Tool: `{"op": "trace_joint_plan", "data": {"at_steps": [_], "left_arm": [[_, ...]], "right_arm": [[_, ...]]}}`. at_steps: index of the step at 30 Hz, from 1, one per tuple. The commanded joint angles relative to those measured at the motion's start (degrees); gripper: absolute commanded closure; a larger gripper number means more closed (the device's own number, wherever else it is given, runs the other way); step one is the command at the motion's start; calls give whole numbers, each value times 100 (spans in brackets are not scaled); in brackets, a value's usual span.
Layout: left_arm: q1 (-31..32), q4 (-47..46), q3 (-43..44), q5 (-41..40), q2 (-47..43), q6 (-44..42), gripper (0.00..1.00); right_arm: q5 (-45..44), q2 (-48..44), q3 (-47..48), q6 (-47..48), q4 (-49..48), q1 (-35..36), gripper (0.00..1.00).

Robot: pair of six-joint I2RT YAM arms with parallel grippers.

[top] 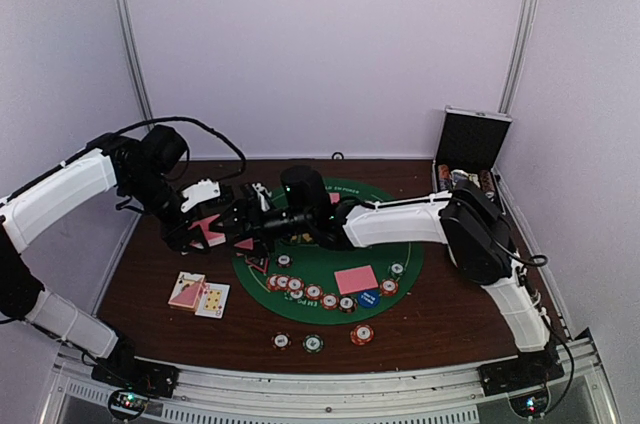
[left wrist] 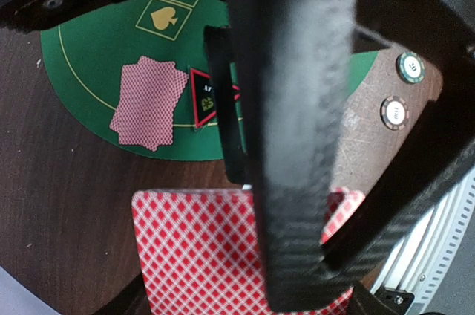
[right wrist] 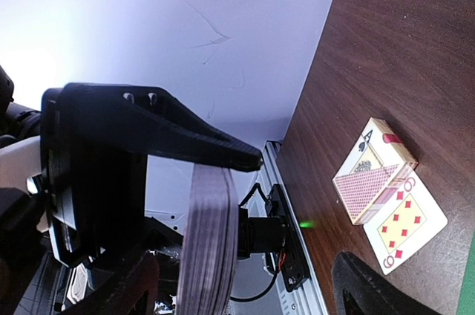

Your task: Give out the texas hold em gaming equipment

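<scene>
We are dealing: left end effector clamps the deck; right end effector, open, must peel one off.

One green mat lies on the worktop. The mat carries about nine striped chips, though some crowd too tightly for a sure count. It also holds one blue disc. Three outer chips sit on bare wood. The left pile has a card box and one face-up card. The face-down pair makes two. There are several pink-backed cards, one deck too thick to count, and one open case.
</scene>
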State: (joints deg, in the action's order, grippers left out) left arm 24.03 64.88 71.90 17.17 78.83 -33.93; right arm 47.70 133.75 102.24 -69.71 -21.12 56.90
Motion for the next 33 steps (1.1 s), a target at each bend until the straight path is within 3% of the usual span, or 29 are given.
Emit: {"op": "trace_joint_plan", "data": {"at_steps": [1,12,23,33], "left_arm": [[111,-259,-19,153,35,66,100],[295,-446,-155,87,77,50,100],[304,-571,-255,-8,-22,-12,100],[302,-616,-282,-5,43,1,100]], "right_arm": [[70,250,402,-212,-207,65,16],[138,534,739,-229,585,72,24],[143,-128,-305,8,775,-221,28],[151,-473,-529,-354,115,-239,34]]}}
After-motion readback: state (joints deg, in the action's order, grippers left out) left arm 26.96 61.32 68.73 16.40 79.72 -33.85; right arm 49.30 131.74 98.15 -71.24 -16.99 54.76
